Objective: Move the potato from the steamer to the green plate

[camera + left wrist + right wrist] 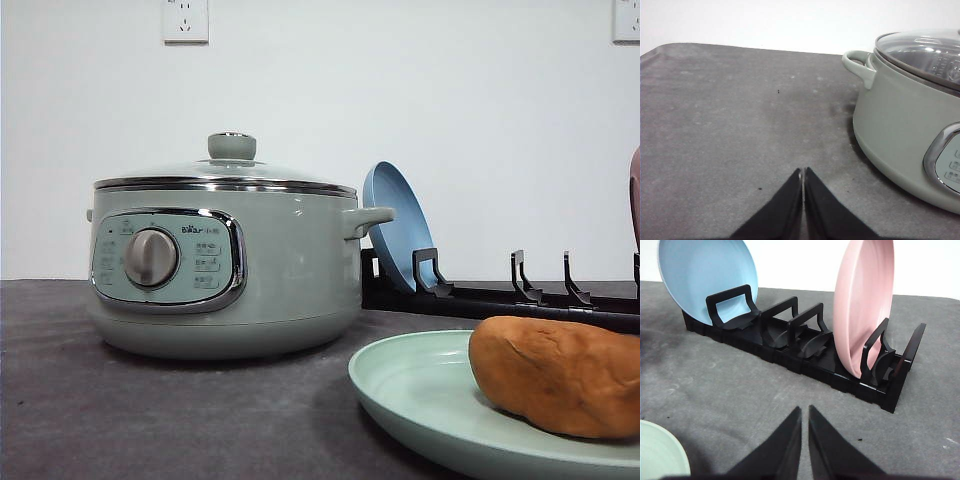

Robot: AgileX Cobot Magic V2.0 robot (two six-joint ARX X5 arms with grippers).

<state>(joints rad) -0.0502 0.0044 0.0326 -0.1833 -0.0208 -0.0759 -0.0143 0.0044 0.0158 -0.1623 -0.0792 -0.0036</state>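
Left to right on the dark grey table (150, 420): the large round sage-green steamer (225, 255) with chrome-framed panel and silver dial stands at left, glass lid with green knob (232, 146) seated on it. Behind its right handle, a black slotted plate rack (805, 352) runs rightward; a round blue plate (400, 225) stands on edge in its first slot, leaning toward the wall, and a round pink plate (862, 305) stands upright near the far end, with empty slots between.

Front right: the wide, shallow pale mint-green plate (420, 390) lies flat, just in front of the rack and apart from the steamer. The lumpy orange-brown potato (560, 375) rests on it, on its right part. Nothing sits on top of the potato.

Left pincer (803, 172): black fingertips pressed together, holding nothing, low over bare table, steamer wall and handle beside it.

Right pincer (805, 412): tips nearly together, thin gap, holding nothing, pointed at the rack's middle; green plate rim (660, 452) is at that view's corner. Potato is well clear of both pincers.
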